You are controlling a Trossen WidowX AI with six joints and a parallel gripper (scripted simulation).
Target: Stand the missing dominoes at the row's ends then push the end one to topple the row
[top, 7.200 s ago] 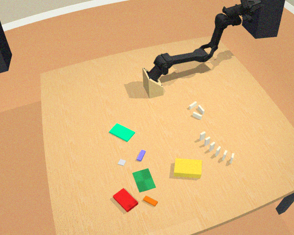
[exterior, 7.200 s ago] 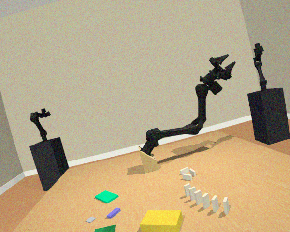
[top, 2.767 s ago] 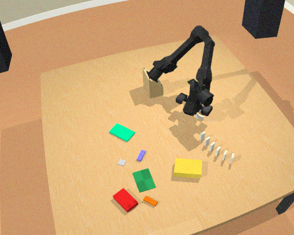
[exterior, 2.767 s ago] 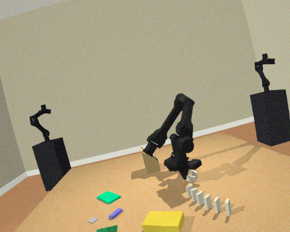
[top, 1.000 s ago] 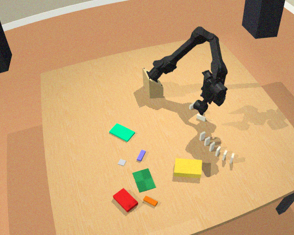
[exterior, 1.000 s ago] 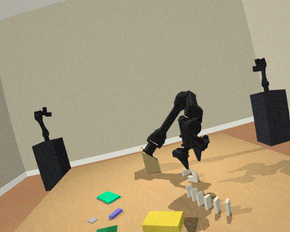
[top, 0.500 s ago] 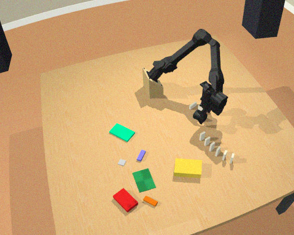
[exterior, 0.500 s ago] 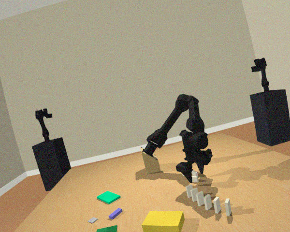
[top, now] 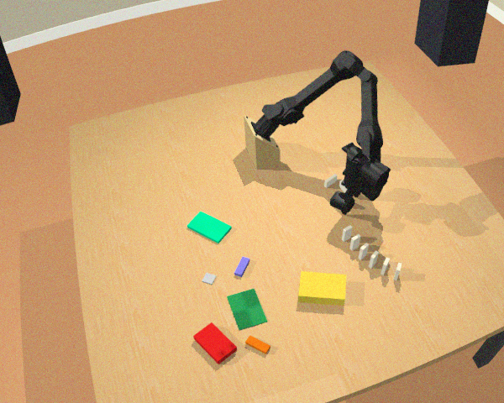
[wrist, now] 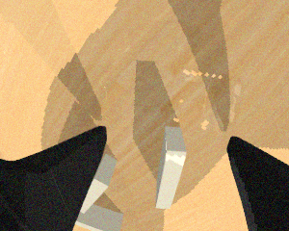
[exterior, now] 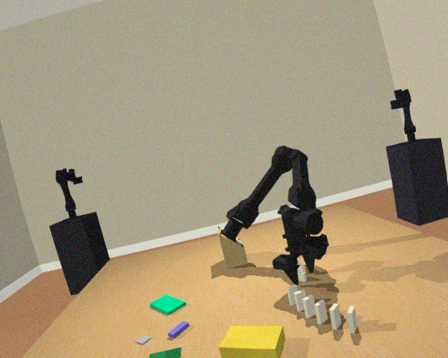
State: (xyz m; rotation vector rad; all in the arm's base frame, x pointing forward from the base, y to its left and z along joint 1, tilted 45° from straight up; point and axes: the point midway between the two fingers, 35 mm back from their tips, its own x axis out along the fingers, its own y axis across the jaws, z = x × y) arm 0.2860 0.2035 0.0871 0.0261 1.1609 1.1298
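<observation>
White loose domino (exterior: 302, 275) (wrist: 171, 179), down on table betw. the open claw (top: 349, 200) (exterior: 304, 276) (wrist: 170, 139), apart from both fingertips, nr. the standing row (top: 364, 252) (exterior: 308, 306). Prob. light, stiff, easily tipped; grip broad faces approx. mid-length, w/ gentle pressure.

black arm (top: 370, 104) (exterior: 299, 173) bent up high at the elbow, forearm dropping pretty much straight down, gripper (top: 345, 197) (exterior: 305, 278) (wrist: 170, 139) pointed tabletop-ward, fingers spread nice and wide
</observation>
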